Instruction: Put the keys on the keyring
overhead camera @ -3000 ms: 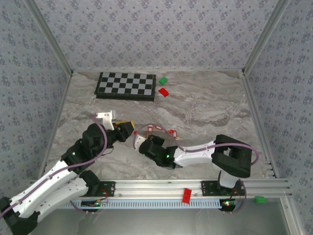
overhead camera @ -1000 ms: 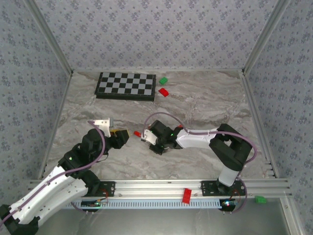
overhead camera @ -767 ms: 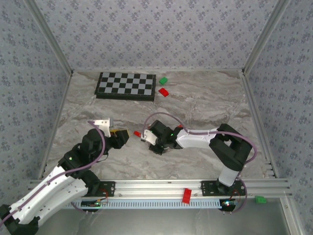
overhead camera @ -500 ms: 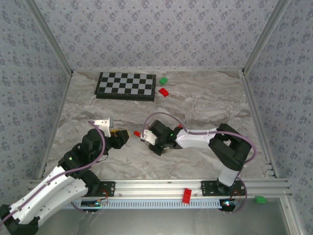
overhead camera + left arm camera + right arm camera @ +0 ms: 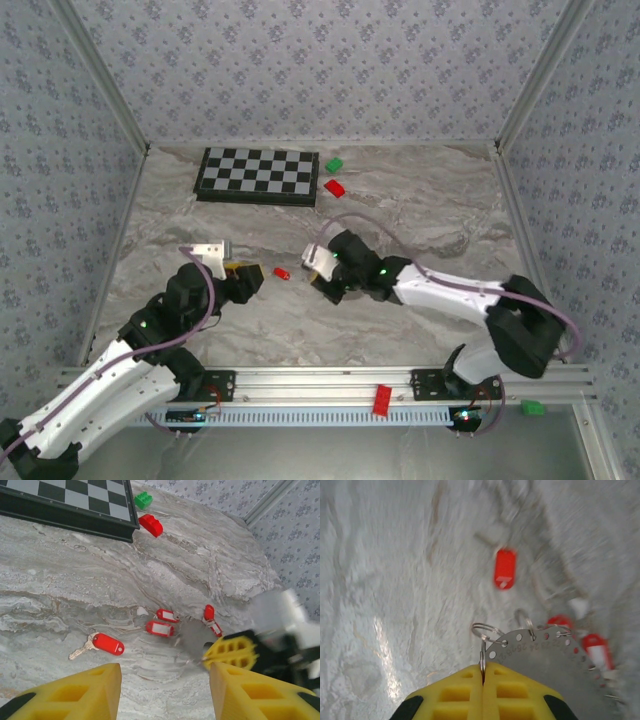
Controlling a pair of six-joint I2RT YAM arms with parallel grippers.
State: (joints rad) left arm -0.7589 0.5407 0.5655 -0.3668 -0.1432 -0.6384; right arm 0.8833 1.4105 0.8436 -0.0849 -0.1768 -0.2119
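Note:
The keyring is a grey metal plate with holes along its rim and small wire rings through them; it is blurred in the left wrist view. My right gripper is shut on one wire ring at the plate's edge. Red-headed keys cluster beside the plate. One red key lies apart on the marble. My left gripper stands open just left of that key, holding nothing.
A checkerboard lies at the back left, with a green block and a red block beside it. Another red block and a green block sit on the front rail. Patterned walls close three sides.
My right arm has stretched out, its elbow swinging right. Its shut gripper now holds the keyring just right of the lone key. The left arm has come down a little.

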